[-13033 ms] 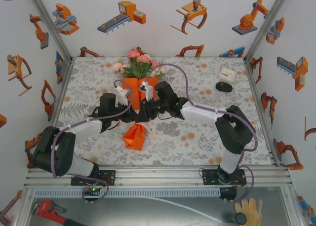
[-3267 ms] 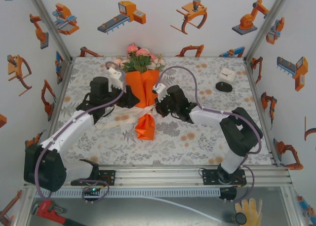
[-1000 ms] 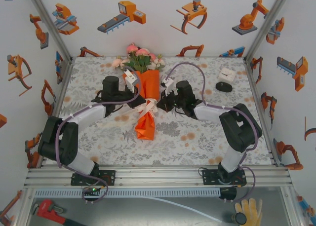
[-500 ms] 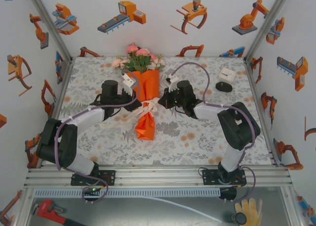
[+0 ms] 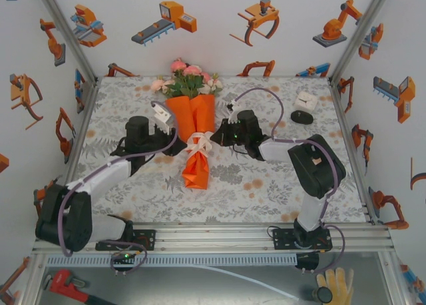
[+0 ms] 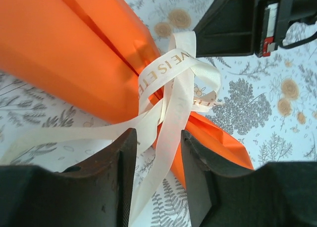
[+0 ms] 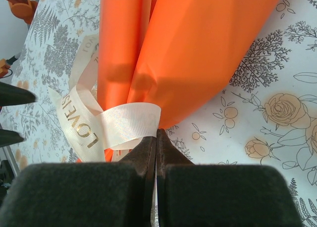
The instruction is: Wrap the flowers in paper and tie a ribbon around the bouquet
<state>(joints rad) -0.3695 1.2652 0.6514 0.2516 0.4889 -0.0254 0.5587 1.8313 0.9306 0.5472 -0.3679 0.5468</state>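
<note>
Here, ribbon (image 5: 198, 145) round bouquet (image 5: 194, 118), right hand (image 7: 156, 133) pinching

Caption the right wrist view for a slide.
Right gripper, jaws shut on the ribbon looped round the orange paper.

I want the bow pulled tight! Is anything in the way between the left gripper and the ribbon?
Nothing visible. Loose tails of the ribbon run right between the open jaws of the left gripper.
</note>
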